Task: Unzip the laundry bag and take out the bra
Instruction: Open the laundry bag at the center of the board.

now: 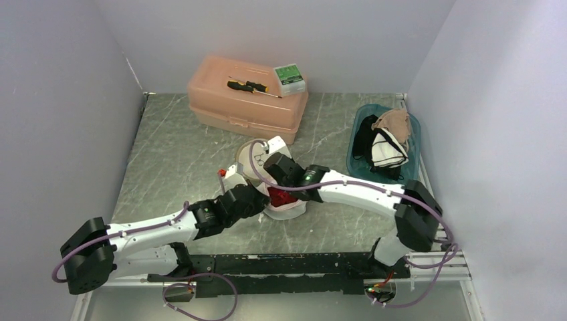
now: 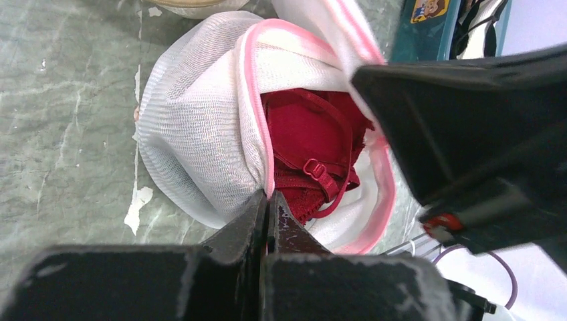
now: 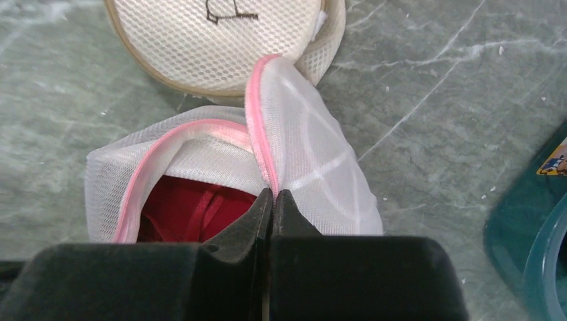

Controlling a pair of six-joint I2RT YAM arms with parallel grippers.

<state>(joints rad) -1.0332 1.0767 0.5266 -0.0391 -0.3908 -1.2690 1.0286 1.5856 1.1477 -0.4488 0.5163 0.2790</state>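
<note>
Left claw [image 2: 267,212]: closed, with the pink zipper hem of the laundry bag [image 2: 194,134] pinched at its tips.
Right claw [image 3: 273,199]: closed, with the opposite hem flap pinched and lifted, so the mouth is held apart between the two claws.
Zip: judged to be undone already, since the red bra [image 2: 307,134] is exposed inside.
Risk, slipped hem: the thin mesh could be pulled out of either pinch if the claws are drawn apart too hard, and the mouth would fall shut.
Risk, wrong grab: both claws are occupied, so one must be released for the bra to be taken. Mesh could be caught along with the fabric, and the whole bag dragged.
Risk, snag: a strap or its clasp could be hooked on the zipper edge as it is drawn out.
Bra, from left claw: just ahead of the tips and slightly right, inside the mouth.
Bra, from right claw: just left of the tips, under the hem.
</note>
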